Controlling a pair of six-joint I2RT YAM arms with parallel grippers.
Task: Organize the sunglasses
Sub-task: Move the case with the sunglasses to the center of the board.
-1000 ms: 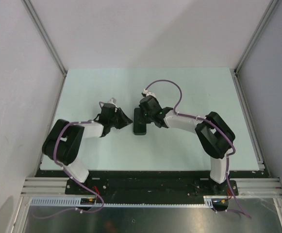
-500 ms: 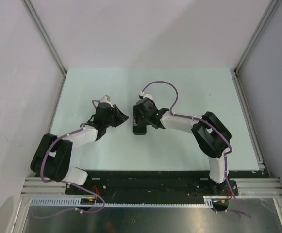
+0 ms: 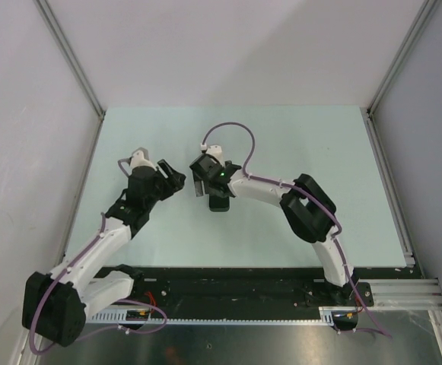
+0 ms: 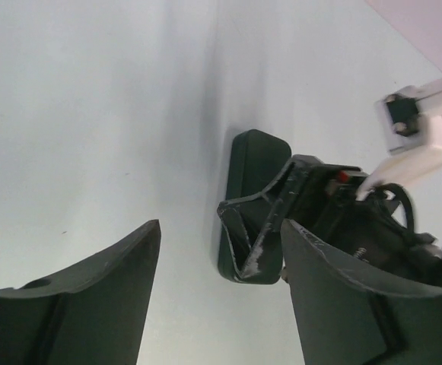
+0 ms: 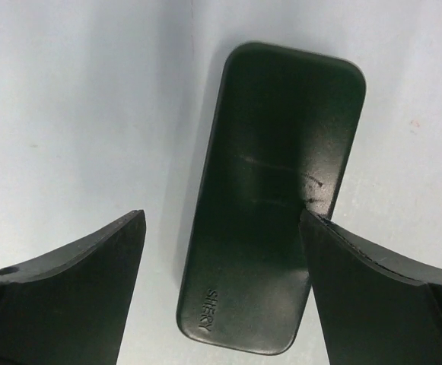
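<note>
The sunglasses do not show in any view. A black oblong case [image 3: 221, 201] lies shut on the pale table [image 3: 297, 144] near the middle. My right gripper [image 3: 210, 185] hovers over the case's far end, open; in the right wrist view the case [image 5: 281, 152] lies between and below its spread fingers [image 5: 222, 217], untouched. My left gripper [image 3: 173, 179] is open and empty, left of the case. The left wrist view [image 4: 221, 228] shows the case [image 4: 255, 156] ahead, with one of the right gripper's fingers [image 4: 266, 228] over it.
Grey walls and metal frame posts [image 3: 72, 61] close in the table on three sides. The black base rail [image 3: 228, 285] runs along the near edge. A purple cable [image 3: 232, 129] loops above the right wrist.
My left arm has drawn back to the left, away from the case, its elbow swinging down. My right gripper has opened and sits over the case. The case has stayed put.
</note>
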